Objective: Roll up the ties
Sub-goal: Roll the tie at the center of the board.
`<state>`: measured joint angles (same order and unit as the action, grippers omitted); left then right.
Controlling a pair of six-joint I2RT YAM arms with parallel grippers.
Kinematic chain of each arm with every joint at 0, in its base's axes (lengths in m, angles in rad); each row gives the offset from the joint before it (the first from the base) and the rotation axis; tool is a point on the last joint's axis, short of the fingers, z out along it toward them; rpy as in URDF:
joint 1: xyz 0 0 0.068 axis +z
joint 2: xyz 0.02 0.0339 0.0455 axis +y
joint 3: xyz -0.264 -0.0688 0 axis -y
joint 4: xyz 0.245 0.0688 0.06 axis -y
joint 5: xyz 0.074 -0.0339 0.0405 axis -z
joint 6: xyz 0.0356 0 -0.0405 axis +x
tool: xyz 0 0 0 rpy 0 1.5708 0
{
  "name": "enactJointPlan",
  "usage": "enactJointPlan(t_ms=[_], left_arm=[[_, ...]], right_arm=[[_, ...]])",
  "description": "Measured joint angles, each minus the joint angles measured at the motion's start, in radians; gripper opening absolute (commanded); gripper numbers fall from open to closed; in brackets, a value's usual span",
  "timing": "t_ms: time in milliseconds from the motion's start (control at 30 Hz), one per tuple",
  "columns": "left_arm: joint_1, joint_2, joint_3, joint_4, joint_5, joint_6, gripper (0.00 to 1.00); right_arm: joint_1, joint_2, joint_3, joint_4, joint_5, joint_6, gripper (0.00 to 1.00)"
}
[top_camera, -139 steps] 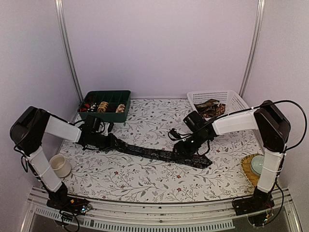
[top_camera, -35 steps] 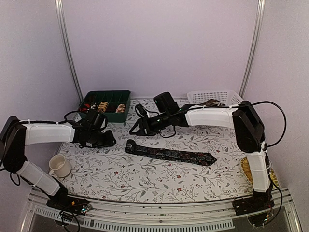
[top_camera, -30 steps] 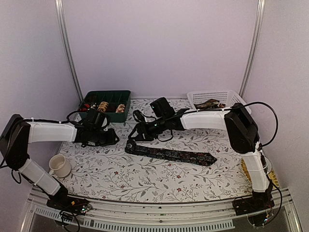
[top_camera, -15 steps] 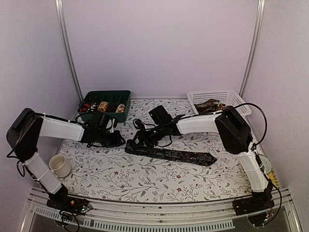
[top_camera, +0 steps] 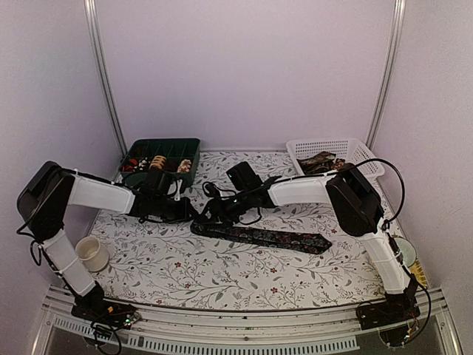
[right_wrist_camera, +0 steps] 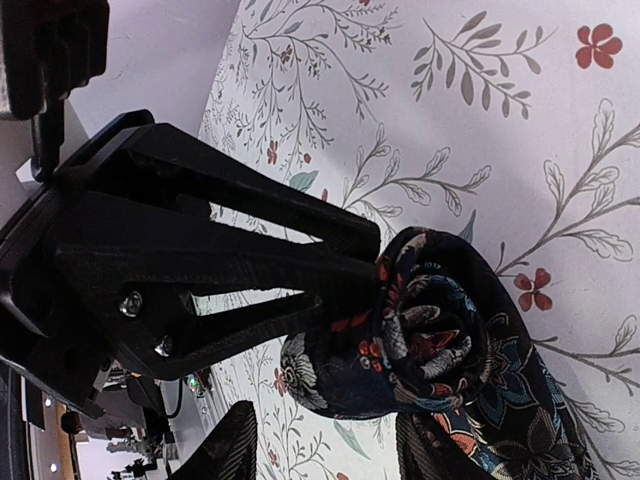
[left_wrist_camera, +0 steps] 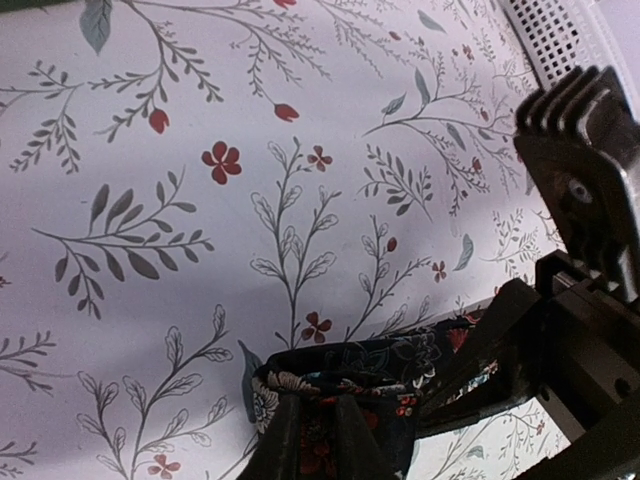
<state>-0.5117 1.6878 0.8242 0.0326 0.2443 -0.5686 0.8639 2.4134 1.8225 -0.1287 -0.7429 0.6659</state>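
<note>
A dark tie (top_camera: 266,237) with small reddish patterns lies across the middle of the table, its pointed end to the right. Its left end is curled into a small roll (right_wrist_camera: 430,340). My left gripper (top_camera: 188,215) is shut on that roll; in the left wrist view the gripper (left_wrist_camera: 318,400) has cloth (left_wrist_camera: 340,365) pinched between its two fingers. My right gripper (top_camera: 206,217) is right beside it, facing it. In the right wrist view that gripper (right_wrist_camera: 325,445) stands open, one finger clear of the roll, the other at the tie.
A dark green compartment tray (top_camera: 131,148) with small coiled items stands at the back left. A white mesh basket (top_camera: 355,148) with more ties (top_camera: 321,161) sits at the back right. A white cup (top_camera: 92,254) is near left; a bowl on a woven mat (top_camera: 405,255) is at the right edge.
My left gripper has slid right to the tie's left end and closed on it. The right arm has swung left to the same end.
</note>
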Motion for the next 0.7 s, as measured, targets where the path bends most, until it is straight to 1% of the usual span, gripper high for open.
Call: enactJointPlan(t_ms=[67,233,400,700], left_arm=[[-0.003,0.008,0.008,0.003,0.006,0.0,0.1],[-0.014,0.01,0.019,0.008,0.015,0.0,0.1],[-0.02,0.01,0.022,0.008,0.018,-0.008,0.09],[-0.039,0.006,0.006,0.021,0.026,-0.032,0.01]], right_arm=[[0.0,0.0,0.0,-0.001,0.0,0.0,0.47],[0.0,0.0,0.0,-0.005,0.006,0.001,0.47],[-0.002,0.0,0.0,-0.01,0.027,0.007,0.5],[-0.009,0.0,-0.033,0.003,0.061,0.039,0.5]])
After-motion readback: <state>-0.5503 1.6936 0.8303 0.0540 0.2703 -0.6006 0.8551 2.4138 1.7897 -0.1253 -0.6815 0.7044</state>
